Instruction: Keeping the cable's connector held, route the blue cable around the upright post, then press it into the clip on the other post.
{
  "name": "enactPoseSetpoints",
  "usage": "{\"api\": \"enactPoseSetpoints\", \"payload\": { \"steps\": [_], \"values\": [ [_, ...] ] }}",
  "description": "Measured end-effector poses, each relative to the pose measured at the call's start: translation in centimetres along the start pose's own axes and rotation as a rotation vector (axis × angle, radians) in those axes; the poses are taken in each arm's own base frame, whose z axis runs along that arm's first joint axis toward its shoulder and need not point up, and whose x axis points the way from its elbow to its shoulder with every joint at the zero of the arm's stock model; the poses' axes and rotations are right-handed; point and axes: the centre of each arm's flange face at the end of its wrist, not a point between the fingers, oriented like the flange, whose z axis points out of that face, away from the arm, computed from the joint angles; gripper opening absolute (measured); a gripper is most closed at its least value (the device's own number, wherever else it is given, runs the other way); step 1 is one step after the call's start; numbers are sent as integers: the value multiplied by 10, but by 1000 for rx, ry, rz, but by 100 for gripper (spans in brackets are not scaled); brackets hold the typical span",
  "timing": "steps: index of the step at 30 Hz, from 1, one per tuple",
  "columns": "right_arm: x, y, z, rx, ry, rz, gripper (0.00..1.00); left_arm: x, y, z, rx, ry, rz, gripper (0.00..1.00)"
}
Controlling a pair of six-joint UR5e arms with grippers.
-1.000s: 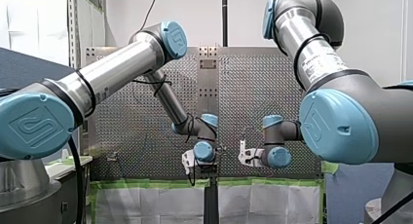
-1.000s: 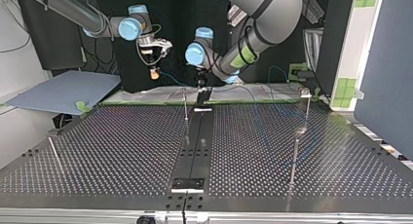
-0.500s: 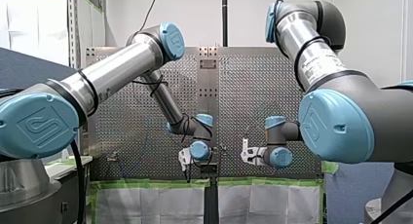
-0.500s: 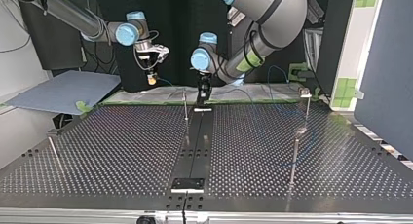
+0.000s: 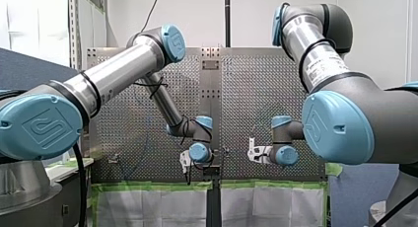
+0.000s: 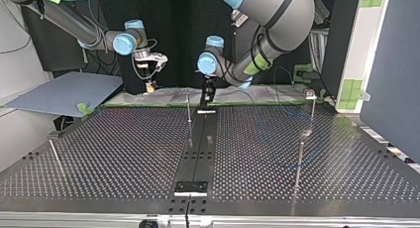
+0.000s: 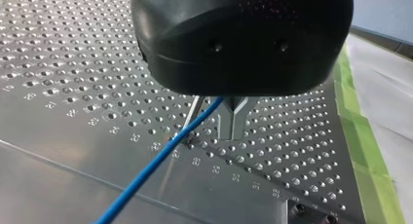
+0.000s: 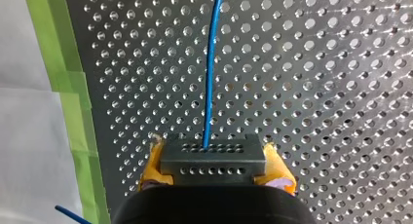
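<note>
My right hand (image 8: 216, 166) pinches the dark connector (image 8: 213, 153) between yellow pads. The blue cable (image 8: 210, 78) runs straight ahead from it, lengthwise over the perforated surface (image 8: 316, 87). Green tape (image 8: 63, 87) edges the surface just beside the hand, and open surface stretches ahead. The cable slants out beneath my left hand (image 7: 214, 119); I cannot tell whether that hand grips it.

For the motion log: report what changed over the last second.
My right end effector sank and drifted toward the top view's left, with the connector clamped in it. My left end effector dropped slightly, toward that view's right. The middle post and table stayed put; no visible grasp change.
</note>
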Motion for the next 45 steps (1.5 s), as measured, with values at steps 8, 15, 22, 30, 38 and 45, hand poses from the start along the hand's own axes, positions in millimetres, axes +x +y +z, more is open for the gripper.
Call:
{"api": "enactPoseSetpoints", "payload": {
  "steps": [8,15,22,30,38,45],
  "values": [
    [-21,10,-5,-19,-68,-20,0,4,-8,-5,24,18,33,0],
    [-27,20,-4,-36,-77,-21,0,4,-8,-4,45,19,42,0],
    [-23,26,1,-45,-75,-26,0,1,-10,0,74,9,34,0],
    [-21,27,4,-45,-71,-31,0,-7,-13,7,132,-25,10,0],
    [-21,27,4,-44,-71,-36,0,-28,-11,12,138,-46,-35,0],
    [-21,27,4,-43,-71,-37,0,-29,-14,7,145,-16,-19,0]
  ]
}}
